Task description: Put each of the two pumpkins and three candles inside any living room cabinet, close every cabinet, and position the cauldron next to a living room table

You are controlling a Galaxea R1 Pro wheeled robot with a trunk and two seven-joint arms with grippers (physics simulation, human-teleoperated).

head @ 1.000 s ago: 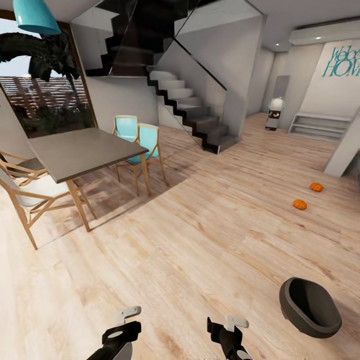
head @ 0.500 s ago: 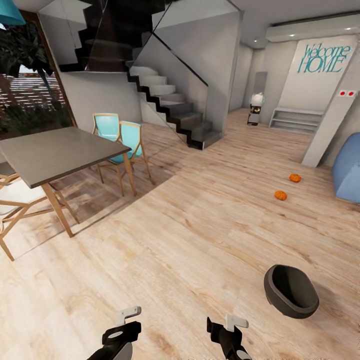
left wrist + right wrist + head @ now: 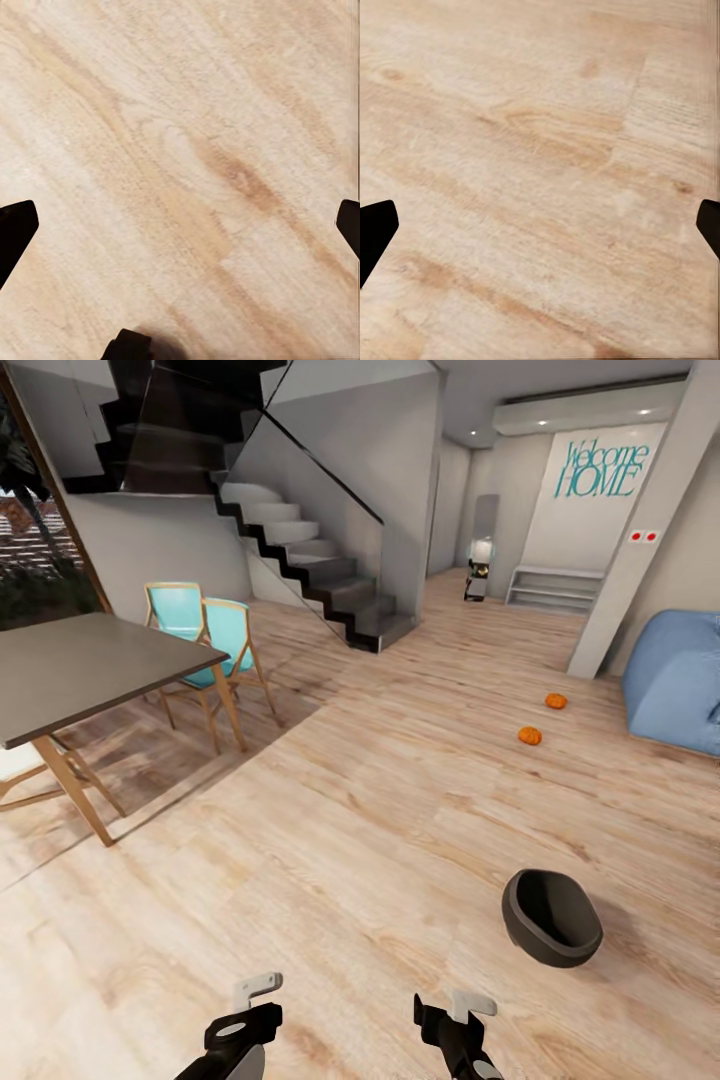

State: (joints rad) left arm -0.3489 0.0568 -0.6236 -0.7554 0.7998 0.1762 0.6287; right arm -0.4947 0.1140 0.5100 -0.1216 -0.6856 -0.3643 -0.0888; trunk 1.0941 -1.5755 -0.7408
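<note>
Two orange pumpkins [image 3: 530, 735] [image 3: 556, 700] lie on the wooden floor far ahead to the right. Closer in, on the floor at right, the dark cauldron [image 3: 551, 916] rests tilted with its mouth facing me. My left gripper [image 3: 245, 1022] and right gripper [image 3: 456, 1015] hang low at the near edge of the head view, well short of the cauldron. In each wrist view the dark fingertips [image 3: 15, 229] [image 3: 375, 225] stand wide apart over bare floor, holding nothing. The candles, the cabinet and the living-room table are out of view.
A grey dining table [image 3: 70, 665] with turquoise chairs [image 3: 222, 635] stands at left. A staircase [image 3: 310, 565] rises at the back. A blue beanbag [image 3: 675, 680] sits at far right beside a grey pillar [image 3: 640, 530]. Wooden floor [image 3: 380, 830] stretches between me and the pumpkins.
The whole head view has shifted left, so the camera has turned right. The blue beanbag has come into view. Both arms hold the same pose.
</note>
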